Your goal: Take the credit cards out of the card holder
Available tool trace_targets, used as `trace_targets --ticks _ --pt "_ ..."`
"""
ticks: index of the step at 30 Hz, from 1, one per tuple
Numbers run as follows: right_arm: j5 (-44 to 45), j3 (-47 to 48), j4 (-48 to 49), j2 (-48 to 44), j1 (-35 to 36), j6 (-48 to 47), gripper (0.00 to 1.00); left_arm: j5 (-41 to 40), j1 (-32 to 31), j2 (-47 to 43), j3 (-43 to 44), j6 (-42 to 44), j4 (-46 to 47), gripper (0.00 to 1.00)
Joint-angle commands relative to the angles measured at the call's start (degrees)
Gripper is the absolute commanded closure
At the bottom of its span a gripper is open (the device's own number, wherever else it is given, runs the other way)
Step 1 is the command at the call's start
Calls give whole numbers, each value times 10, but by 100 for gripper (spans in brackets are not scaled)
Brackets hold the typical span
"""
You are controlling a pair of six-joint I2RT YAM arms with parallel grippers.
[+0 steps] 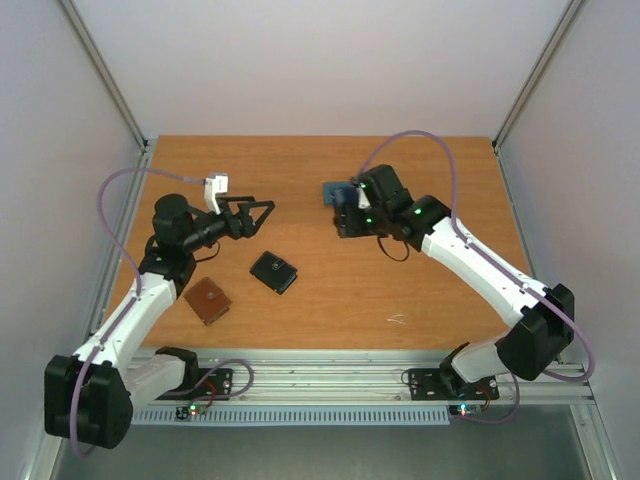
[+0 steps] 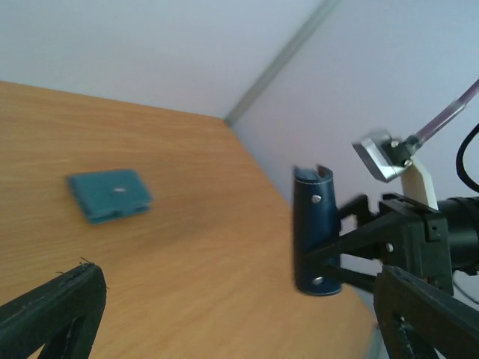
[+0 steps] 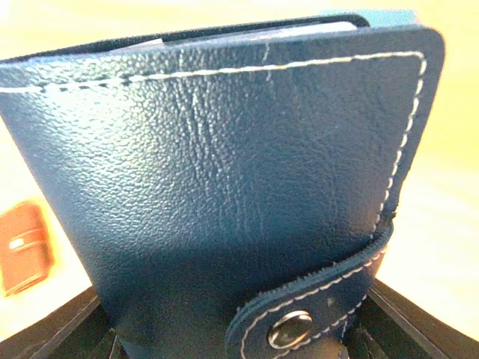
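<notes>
The card holder (image 3: 224,172) is a dark navy wallet, folded shut with its snap tab fastened. My right gripper (image 3: 239,340) is shut on it and holds it upright well above the table at the back middle (image 1: 344,217). In the left wrist view it stands on edge (image 2: 314,232) between the right gripper's black fingers (image 2: 358,238). The credit cards are hidden; only pale pocket edges show at the wallet's top. My left gripper (image 1: 262,218) is open and empty, left of the holder and pointing at it, also in its own wrist view (image 2: 239,299).
A teal wallet (image 1: 333,191) lies flat just behind the right gripper, also seen in the left wrist view (image 2: 109,194). A black wallet (image 1: 273,271) lies mid-table. A brown wallet (image 1: 207,300) lies near the left arm and shows in the right wrist view (image 3: 22,247).
</notes>
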Motion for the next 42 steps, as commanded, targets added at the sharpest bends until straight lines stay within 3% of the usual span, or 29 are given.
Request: trace_targets --ticks 1,9,13,18,21,23,24,25,28,29,32,37,42 --pt "54 68 73 -13 92 -124 33 103 -37 17 40 -80 130 1" --pt "56 128 105 -2 164 -181 33 111 -61 21 68 -105 155 1" --pt "71 153 87 19 180 -193 32 117 -77 19 70 -84 154 11" --pt "74 174 83 31 200 -219 32 53 -84 21 68 -70 124 38" --pt "67 176 75 31 203 -222 32 55 -84 21 66 -73 129 56" --pt "62 172 70 26 202 -222 32 60 -85 20 65 -71 129 76" --pt "59 169 69 22 203 -224 30 63 -84 17 63 -67 129 92" --pt "57 166 69 17 203 -226 27 66 -85 16 61 -64 127 99" --pt "36 165 52 -6 199 -239 3 70 -84 5 57 -50 114 100" --pt "29 169 36 -16 193 -248 2 74 -84 0 56 -42 110 100" --pt "-62 185 -37 -49 154 -279 1 106 -84 -13 57 11 93 100" --pt "-308 248 -151 -66 59 -321 1 197 -84 -26 67 160 52 100" --pt "-362 305 -176 -13 57 -324 8 235 -89 -30 81 233 26 100"
